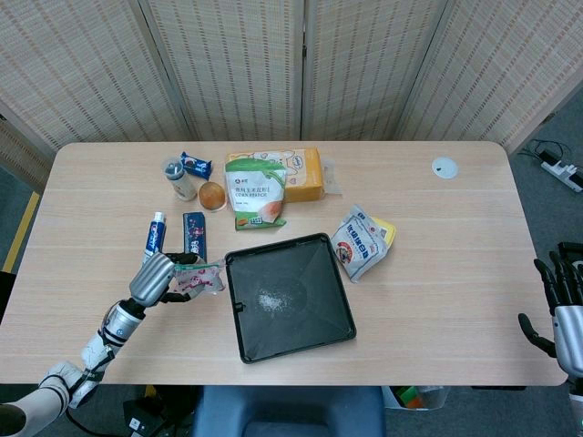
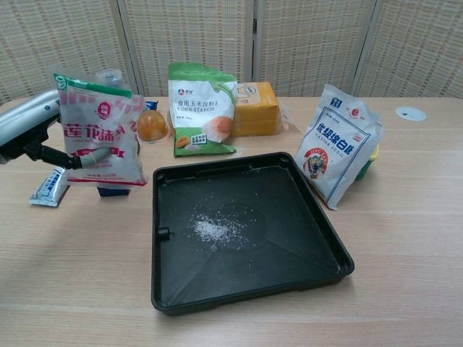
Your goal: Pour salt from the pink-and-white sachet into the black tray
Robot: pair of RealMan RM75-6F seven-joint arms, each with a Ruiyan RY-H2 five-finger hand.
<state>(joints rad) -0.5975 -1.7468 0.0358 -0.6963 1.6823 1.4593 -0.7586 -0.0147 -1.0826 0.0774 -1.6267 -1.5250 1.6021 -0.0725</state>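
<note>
Pink-and-white sachet (image 2: 99, 130) is up off the worktop (image 1: 437, 273), upright, pinched in the left hand (image 1: 153, 278) — chest view shows a dark finger (image 2: 69, 160) pressed on its lower left edge. It hangs just left of the tray (image 2: 246, 289), not over it. Behind it, on the worktop: toothpaste tube (image 1: 153, 238), small blue box (image 1: 193, 231), partly hidden by the sachet in chest view.

Further back on the left: capped bottle (image 1: 178, 177), blue snack pack (image 1: 196, 165), orange round thing (image 2: 153, 126).

Centre now: black tray sits flat near the front edge, w/ a small heap of white salt (image 2: 211, 231) on its floor, left of middle, plus scattered grains round it. Behind the tray, corn starch bag (image 2: 202, 108), green and white, propped up, and a yellow-orange pack (image 2: 255, 108) just behind it, touching.

Right of the tray: white-and-blue sugar bag (image 2: 338, 144) leaning up, its bottom corner right at the tray's rim; something yellow and green pokes out behind it. Far back right, small white disc (image 1: 444, 167) on the worktop.

Far right edge, head view only: right hand (image 1: 560, 305) off the worktop, holding nothing, dark fingers spread apart.
</note>
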